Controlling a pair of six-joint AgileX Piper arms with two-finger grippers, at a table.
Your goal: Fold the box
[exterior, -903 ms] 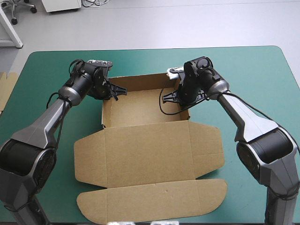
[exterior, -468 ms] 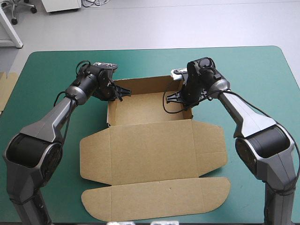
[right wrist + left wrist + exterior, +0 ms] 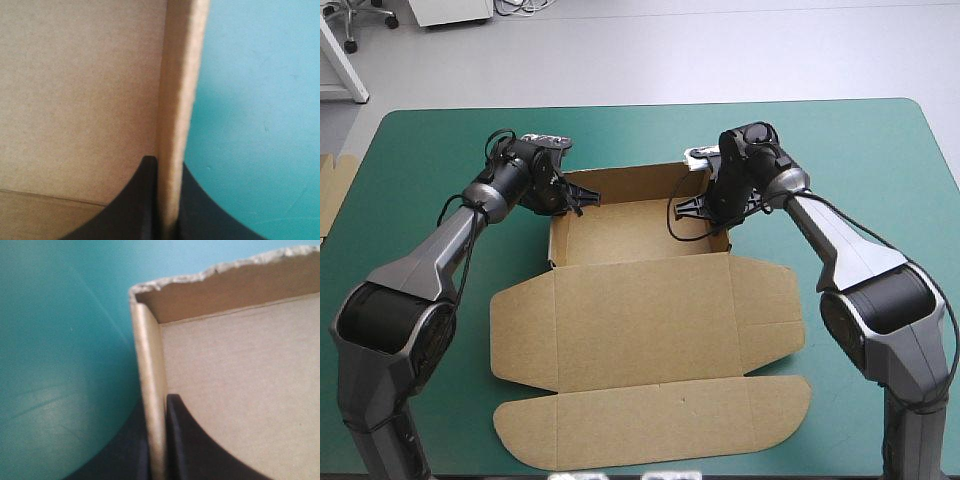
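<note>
1. The box [image 3: 640, 310] sits roughly mid-table on the teal-green cover [image 3: 840, 150]. It's brown board and only half built: an open tray [image 3: 640, 228] at its 12 o'clock end, with the lid [image 3: 640, 340] lying flat toward 6 o'clock.
2. The lid has rounded side flaps sticking out at 9 and 3 o'clock. There's also a long flap [image 3: 650, 428] flat on the cover at the 6 o'clock end.
3. The left gripper [image 3: 576, 197] is at the tray's 10 o'clock corner, pinching the left wall [image 3: 150, 370]. In its wrist view one black finger [image 3: 200, 450] is inside the tray. The other is outside over the cover, with just the board between them.
4. Right ahead of that grip, the left wall meets the far wall [image 3: 225, 295], which has a ragged top edge.
5. The right gripper [image 3: 700, 207] is around 2 o'clock on the tray, clamped on the right wall [image 3: 180, 100] in the same way. One finger [image 3: 135, 200] is on the inside and one on the outside, pressed nearly together on the board.
6. Both walls are standing up.
7. There's a bit of spare board [image 3: 332, 195] at the table's 9 o'clock edge, well apart from the box.
</note>
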